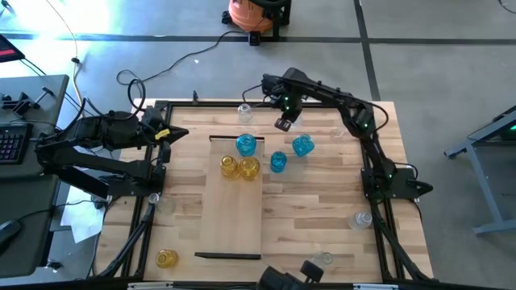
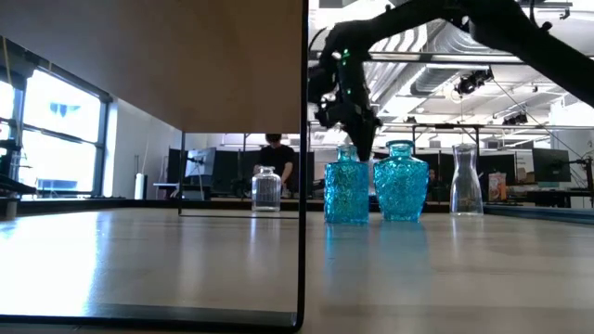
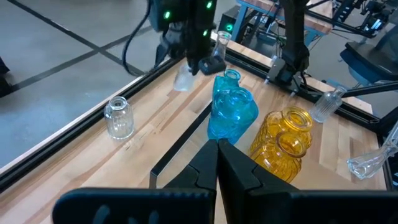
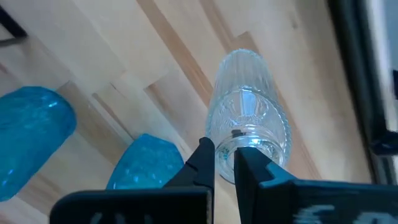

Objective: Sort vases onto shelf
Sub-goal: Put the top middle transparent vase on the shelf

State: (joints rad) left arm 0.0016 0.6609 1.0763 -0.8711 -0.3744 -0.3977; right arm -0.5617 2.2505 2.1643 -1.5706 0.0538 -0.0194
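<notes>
Fingers [image 4: 222, 163] pinch ribbed clear glass vase [image 4: 249, 127] rim

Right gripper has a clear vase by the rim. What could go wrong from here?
The right gripper pinches only the clear vase's glass rim, so it might slip or swing. Two blue vases stand off the shelf close by and could get knocked in transit.

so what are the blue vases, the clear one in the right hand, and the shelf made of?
Blue vases: translucent tinted glass by the look, with a textured, glossy surface that light passes through. Clear vase: ribbed colourless glass, probably; the wood shows through it. The right hand is shut on its rim. Shelf: pale smooth wood or veneer, faint grain, matte; which one can't be told.
</notes>
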